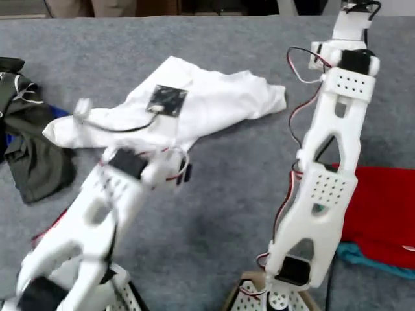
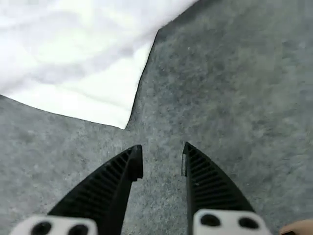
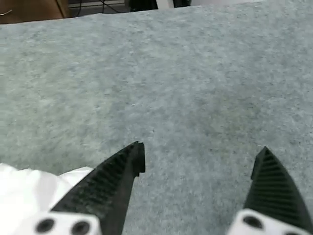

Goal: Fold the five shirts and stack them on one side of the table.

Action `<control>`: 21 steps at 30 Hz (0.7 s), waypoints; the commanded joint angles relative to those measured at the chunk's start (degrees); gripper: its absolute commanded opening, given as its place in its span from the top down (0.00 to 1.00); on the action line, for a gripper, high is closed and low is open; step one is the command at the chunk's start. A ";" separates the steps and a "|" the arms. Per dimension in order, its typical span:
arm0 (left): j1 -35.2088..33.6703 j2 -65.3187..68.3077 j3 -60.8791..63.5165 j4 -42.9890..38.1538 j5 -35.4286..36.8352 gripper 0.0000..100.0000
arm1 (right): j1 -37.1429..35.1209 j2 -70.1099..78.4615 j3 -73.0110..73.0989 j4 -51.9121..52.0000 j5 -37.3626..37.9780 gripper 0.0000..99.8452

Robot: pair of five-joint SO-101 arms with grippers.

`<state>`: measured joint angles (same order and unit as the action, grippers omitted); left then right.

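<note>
A crumpled white shirt point(image 1: 201, 97) lies at the middle of the grey table. My left arm point(image 1: 117, 188) stands at its near side. In the left wrist view my left gripper point(image 2: 161, 160) is open by a narrow gap well above the cloth, nothing between its fingers, a short way from the white shirt's hem corner point(image 2: 98, 93). My right arm point(image 1: 337, 129) stretches toward the far right. Over bare cloth my right gripper point(image 3: 200, 159) is wide open and holds nothing, with a bit of the white shirt point(image 3: 29, 183) beside one finger.
Dark green and black shirts point(image 1: 29, 149) are heaped at the left edge, with a bit of blue under them. A red shirt point(image 1: 382, 207) lies at the right edge over a teal one point(image 1: 369, 259). The table's far edge point(image 3: 146, 13) is near the right gripper.
</note>
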<state>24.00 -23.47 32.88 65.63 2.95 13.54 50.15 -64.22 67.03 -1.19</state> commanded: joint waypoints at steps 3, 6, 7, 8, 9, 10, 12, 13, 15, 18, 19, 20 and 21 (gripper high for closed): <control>0.44 19.91 -12.22 2.20 0.35 0.86 | 1.01 2.77 -10.42 3.43 -0.35 0.65; 0.26 26.24 -15.38 3.25 0.35 0.86 | 1.10 4.00 -12.18 3.69 -0.35 0.65; 0.26 27.56 -15.82 2.99 0.35 0.86 | 1.10 4.09 -12.35 3.69 -0.35 0.65; 0.18 28.62 -16.35 2.81 0.35 0.86 | 1.10 4.18 -12.35 3.69 -0.35 0.65; -0.26 29.14 -16.62 2.64 0.35 0.86 | 1.10 4.18 -12.26 3.69 -0.35 0.65; -0.79 29.49 -16.79 1.49 0.00 0.87 | 1.10 4.18 -12.26 3.69 -0.35 0.65; -2.81 29.41 -17.14 -0.18 -0.18 0.90 | 1.10 4.18 -12.26 3.69 -0.35 0.65; -3.96 29.32 -17.58 -0.53 -0.18 0.90 | 1.10 4.18 -12.26 3.69 -0.35 0.65; -5.63 29.32 -18.81 1.05 -0.97 0.87 | 1.10 4.18 -12.26 3.69 -0.35 0.65; -7.21 29.32 -19.96 5.01 -2.29 0.82 | 1.01 4.26 -12.26 3.69 -0.35 0.65; -7.56 29.32 -19.96 5.45 -2.64 0.81 | 0.92 4.26 -12.26 3.69 -0.35 0.65; -7.82 29.32 -19.87 5.54 -2.90 0.81 | 0.84 4.26 -12.26 3.69 -0.35 0.65; -7.82 29.67 -19.60 5.45 -3.60 0.81 | 0.75 4.35 -12.26 3.69 -0.35 0.65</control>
<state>17.05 6.15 15.65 70.46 0.66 13.45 54.64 -73.36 70.46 -1.19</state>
